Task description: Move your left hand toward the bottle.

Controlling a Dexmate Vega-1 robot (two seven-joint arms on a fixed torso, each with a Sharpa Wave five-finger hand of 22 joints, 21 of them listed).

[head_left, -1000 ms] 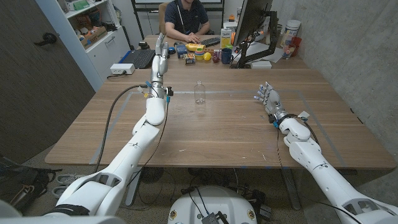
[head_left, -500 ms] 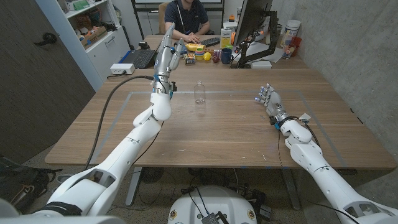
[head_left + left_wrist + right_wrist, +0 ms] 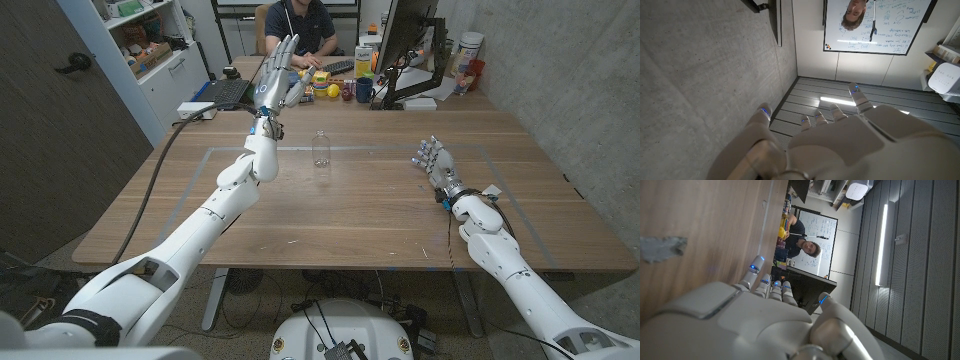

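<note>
My left hand point(image 3: 279, 68) is raised above the table point(image 3: 340, 215) on an outstretched arm, fingers spread apart and pointing up, nothing in it; from my left wrist the same hand point(image 3: 840, 140) shows its fingertips fanned out. The clear bottle point(image 3: 321, 148) stands upright near the table's middle, just right of that arm and untouched. My right hand point(image 3: 433, 160) sits low near the table's right side, fingers forward, slightly parted and empty.
</note>
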